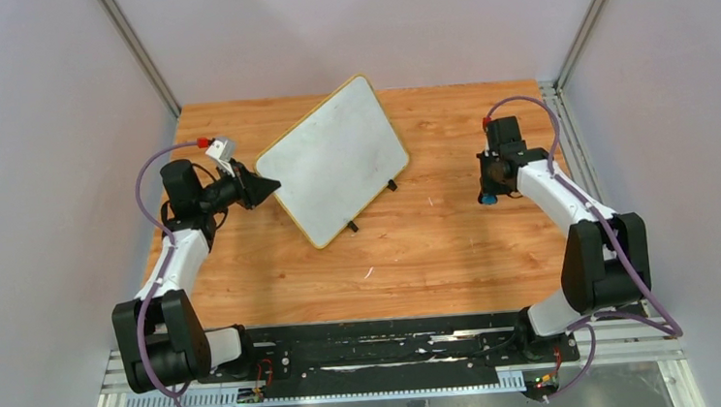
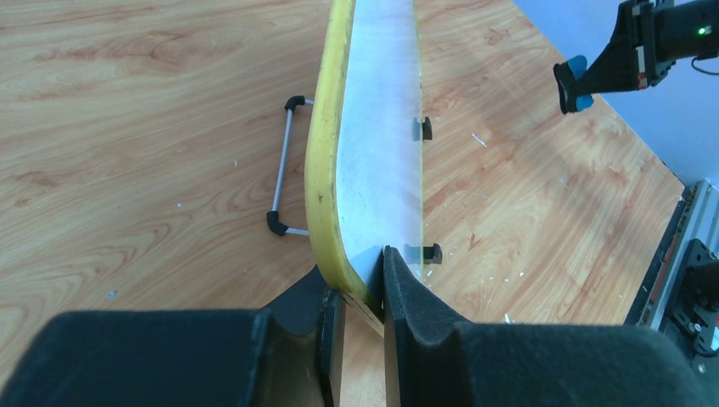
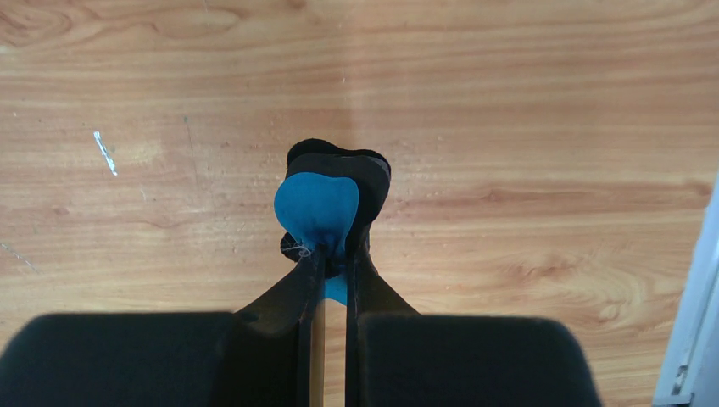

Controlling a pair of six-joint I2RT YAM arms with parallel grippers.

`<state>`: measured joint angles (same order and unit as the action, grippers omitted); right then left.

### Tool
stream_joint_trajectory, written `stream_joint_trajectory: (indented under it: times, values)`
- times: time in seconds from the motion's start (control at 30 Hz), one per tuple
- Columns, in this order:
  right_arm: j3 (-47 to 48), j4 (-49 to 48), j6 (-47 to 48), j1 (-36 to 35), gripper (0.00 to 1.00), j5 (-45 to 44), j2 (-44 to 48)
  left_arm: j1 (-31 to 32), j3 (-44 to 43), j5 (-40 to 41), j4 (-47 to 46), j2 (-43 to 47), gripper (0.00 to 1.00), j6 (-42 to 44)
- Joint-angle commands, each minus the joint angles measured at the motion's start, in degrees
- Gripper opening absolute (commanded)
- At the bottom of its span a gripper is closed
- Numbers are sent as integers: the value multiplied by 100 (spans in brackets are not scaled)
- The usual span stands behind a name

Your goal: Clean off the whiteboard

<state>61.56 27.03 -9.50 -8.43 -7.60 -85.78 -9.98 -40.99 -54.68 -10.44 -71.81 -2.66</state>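
Observation:
The whiteboard (image 1: 334,157) stands tilted at the back middle of the table, yellow rim all round, two black feet at its near right edge. Its white face looks blank; I see no red writing. My left gripper (image 1: 266,186) is shut on the board's left corner; in the left wrist view the board (image 2: 377,136) runs away edge-on from the gripper (image 2: 363,292). My right gripper (image 1: 485,197) is shut on a small blue eraser (image 3: 318,208) with a black felt side, held above the table to the right of the board. The eraser also shows in the left wrist view (image 2: 576,76).
A wire stand (image 2: 284,165) with black end caps sticks out behind the board. Small white specks lie on the wooden table (image 1: 438,246). Grey walls and metal posts close in the back and sides. The black rail (image 1: 368,344) holds the arm bases at the near edge.

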Motion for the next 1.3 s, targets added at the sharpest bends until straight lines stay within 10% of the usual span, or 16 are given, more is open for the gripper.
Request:
stream_joint_trajectory:
  times: [0.0,0.33,1.27]
  values:
    - [-264,27,-263,174,4,334,-17,66,30,513,205,-163,7,858]
    - [-217,-61,-347,216,28,534,-629,59,82,525,196,-24,7,864]
    - [-76,186,-395,307,37,697,-306,58,23,555,314,-87,15,922]
